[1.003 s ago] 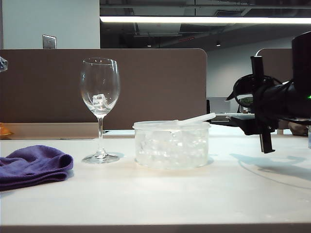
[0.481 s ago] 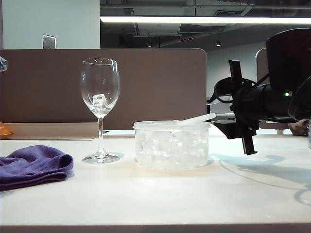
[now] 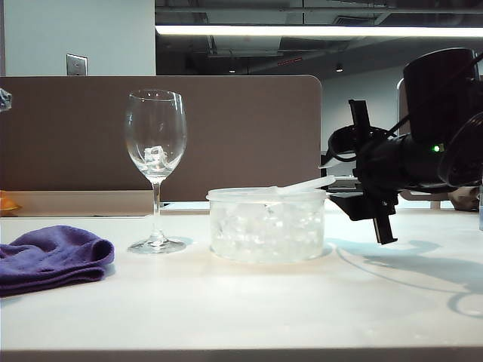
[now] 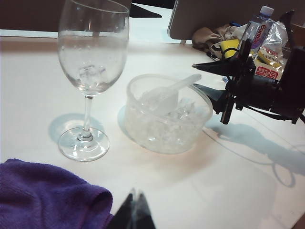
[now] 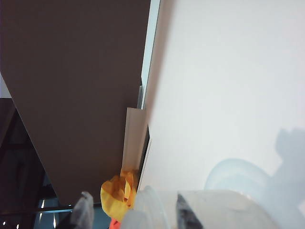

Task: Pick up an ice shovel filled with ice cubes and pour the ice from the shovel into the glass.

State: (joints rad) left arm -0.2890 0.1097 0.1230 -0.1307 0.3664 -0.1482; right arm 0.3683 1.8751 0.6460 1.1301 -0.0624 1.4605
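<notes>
Two hands: right hand (image 3: 367, 172) spread wide, level, just at 3 o'clock of shovel (image 4: 167, 95) handle tip; left hand (image 4: 133, 214) low by cloth (image 4: 45, 200), fully shut. Shovel resting in ice (image 3: 266, 226) tub (image 3: 266, 194); glass (image 3: 155, 170) at 9 o'clock. To grip well: centre handle between fingers, pinch firmly, lift level.

Bright overhead strip light (image 3: 317, 31); soft table (image 3: 241, 309) shadows; blurred wrist-view foreground

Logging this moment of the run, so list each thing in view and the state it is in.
glass: upright, one ice cube inside.
tub: open, full of ice cubes.
ice shovel: resting in the tub, untouched.
purple cloth: crumpled.
right gripper: open, beside the tub.
left gripper: shut, empty.
</notes>
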